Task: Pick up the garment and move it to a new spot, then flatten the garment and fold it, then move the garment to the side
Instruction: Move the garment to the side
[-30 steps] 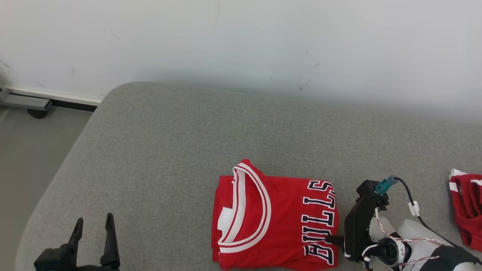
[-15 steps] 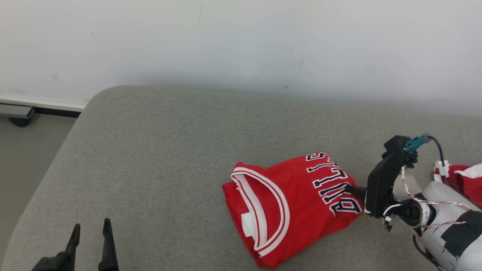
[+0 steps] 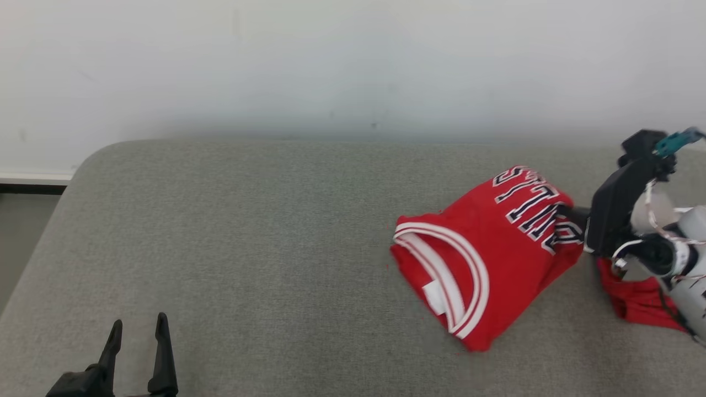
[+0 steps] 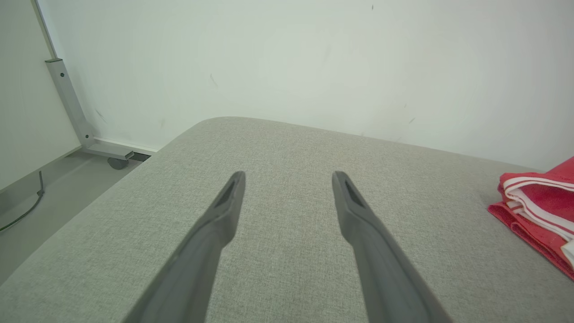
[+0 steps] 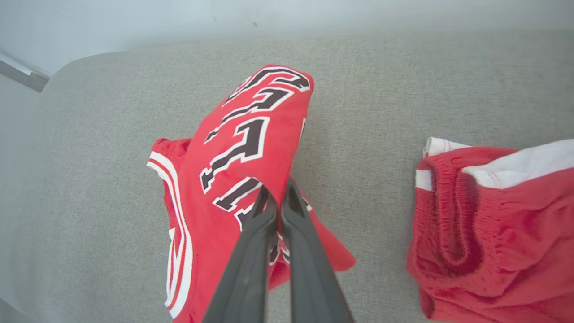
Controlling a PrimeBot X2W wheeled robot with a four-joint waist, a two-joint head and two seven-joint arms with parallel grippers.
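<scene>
The folded red jersey (image 3: pixel 491 259) with white-striped collar and dark BULLS lettering lies tilted on the grey cushion at the right, its lettered edge lifted. My right gripper (image 3: pixel 571 216) is shut on that lettered edge; the right wrist view shows the jersey (image 5: pixel 237 152) pinched between the closed fingers of the right gripper (image 5: pixel 277 194). My left gripper (image 3: pixel 138 328) stands open at the lower left, far from the jersey. Seen from the left wrist, the left gripper (image 4: pixel 288 177) has nothing between its fingers, and the jersey (image 4: pixel 540 202) sits at the right edge.
Red shorts (image 3: pixel 634 298) with a white waistband lie right of the jersey, partly under my right arm, and appear as red shorts (image 5: pixel 493 224) in the right wrist view. The grey cushion (image 3: pixel 248 248) stretches leftward to its rounded edge. A white wall (image 3: pixel 331 60) stands behind.
My right gripper has dragged the jersey right and away from me, turning it and lifting its lettered edge. The head camera has also shifted. The left gripper stays open.
</scene>
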